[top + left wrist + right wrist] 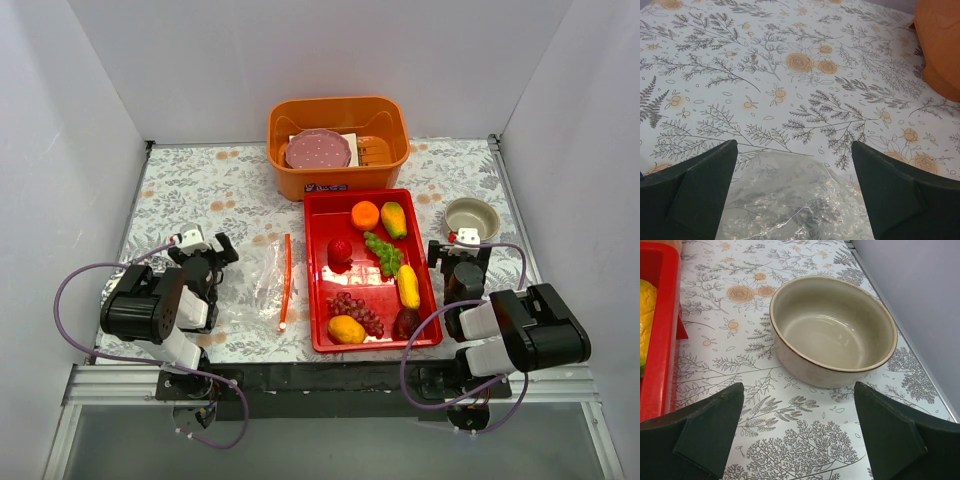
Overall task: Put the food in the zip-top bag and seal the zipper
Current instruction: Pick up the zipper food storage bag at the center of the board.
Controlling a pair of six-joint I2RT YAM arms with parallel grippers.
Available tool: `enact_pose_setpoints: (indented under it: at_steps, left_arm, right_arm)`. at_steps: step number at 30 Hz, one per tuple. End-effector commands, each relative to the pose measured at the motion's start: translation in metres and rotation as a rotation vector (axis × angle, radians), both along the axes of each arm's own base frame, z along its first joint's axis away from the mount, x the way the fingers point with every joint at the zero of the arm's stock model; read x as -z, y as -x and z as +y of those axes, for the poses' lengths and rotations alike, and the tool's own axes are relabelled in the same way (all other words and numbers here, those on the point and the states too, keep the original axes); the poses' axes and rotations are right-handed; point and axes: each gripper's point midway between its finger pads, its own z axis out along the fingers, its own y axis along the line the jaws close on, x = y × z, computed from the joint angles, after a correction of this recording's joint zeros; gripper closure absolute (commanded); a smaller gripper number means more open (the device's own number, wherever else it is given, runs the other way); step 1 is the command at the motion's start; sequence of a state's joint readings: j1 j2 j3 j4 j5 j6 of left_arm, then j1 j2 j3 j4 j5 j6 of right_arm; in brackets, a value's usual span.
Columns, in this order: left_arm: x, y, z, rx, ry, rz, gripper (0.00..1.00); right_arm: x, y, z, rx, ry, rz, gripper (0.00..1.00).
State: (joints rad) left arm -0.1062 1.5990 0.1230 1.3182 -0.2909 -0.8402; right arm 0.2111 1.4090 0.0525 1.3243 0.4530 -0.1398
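Note:
The clear zip-top bag (262,283) lies flat on the floral cloth left of the red tray (318,268), its orange-red zipper (286,282) along the tray-side edge. The food sits in the tray: orange (365,215), mango (393,219), red piece (340,250), green grapes (384,253), yellow piece (408,286), purple grapes (355,308), second mango (346,329), dark-red piece (407,322). My left gripper (205,252) is open and empty at the bag's left edge; a bag corner (790,200) lies between its fingers (695,192). My right gripper (460,250) is open and empty right of the tray.
An orange bin (336,145) holding a pink plate (317,151) stands at the back. A beige bowl (471,217) sits just ahead of my right gripper, also in the right wrist view (832,330). White walls enclose the table on both sides.

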Motion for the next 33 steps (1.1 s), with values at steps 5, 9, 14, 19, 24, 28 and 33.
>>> enact_pose_setpoints:
  at_steps: [5,9,14,19,24,28,33]
  left_arm:
    - [-0.038,0.002,0.008,-0.041,0.015,-0.132,0.02]
    - [-0.064,-0.012,0.022,-0.168,0.041,-0.128,0.02]
    - [-0.056,-0.012,0.041,-0.381,0.149,0.117,0.02]
    - [-0.046,-0.006,0.034,-0.458,0.243,0.338,0.02]
    - [-0.070,-0.013,-0.022,-0.152,0.359,0.453,0.02]
    - [-0.083,0.010,-0.068,0.110,0.460,0.486,0.02]
    - [-0.100,0.040,-0.116,0.245,0.348,0.540,0.02]
  right_arm:
    - [-0.016,0.048,-0.037,0.212,-0.127,-0.099,0.02]
    - [-0.043,0.044,-0.027,0.217,-0.314,-0.118,0.02]
    - [-0.059,0.046,-0.012,0.151,-0.456,-0.164,0.02]
    - [-0.061,0.039,0.007,0.074,-0.418,0.004,0.02]
    - [-0.097,0.027,0.038,-0.042,-0.475,0.135,0.02]
    - [-0.121,0.029,0.085,-0.329,-0.478,0.148,0.02]
    - [-0.111,0.036,0.114,-0.470,-0.481,0.339,0.02]
